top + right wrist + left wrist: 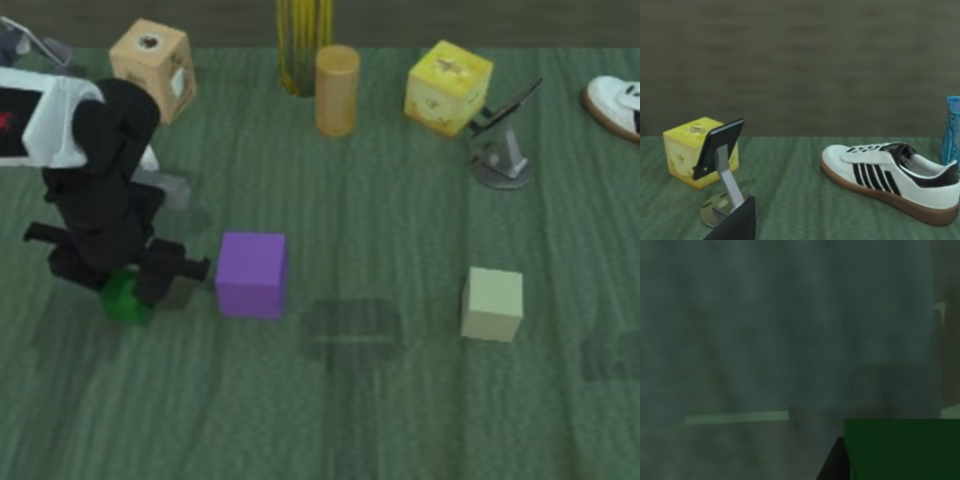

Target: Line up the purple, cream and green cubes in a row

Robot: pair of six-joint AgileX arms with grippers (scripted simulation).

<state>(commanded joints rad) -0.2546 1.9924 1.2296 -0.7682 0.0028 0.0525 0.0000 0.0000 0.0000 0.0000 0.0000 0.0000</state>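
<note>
The small dark green cube (122,300) is at the table's front left, mostly covered by my left gripper (135,290), which is shut on it. In the left wrist view the green cube (902,450) fills the lower corner with a black finger (835,462) against its side. The large purple cube (251,274) rests just right of the gripper, a small gap apart. The pale cream cube (492,303) sits alone further right. My right gripper is outside the top view; one of its fingers (737,222) shows in its wrist view, with nothing held.
Along the back stand a tan carton with a round hole (153,65), a yellow striped object (303,40), an orange cylinder (337,90), a yellow picture cube (448,85), a phone stand (500,150) and a white shoe (615,105). A blue bottle (952,130) stands beyond the shoe.
</note>
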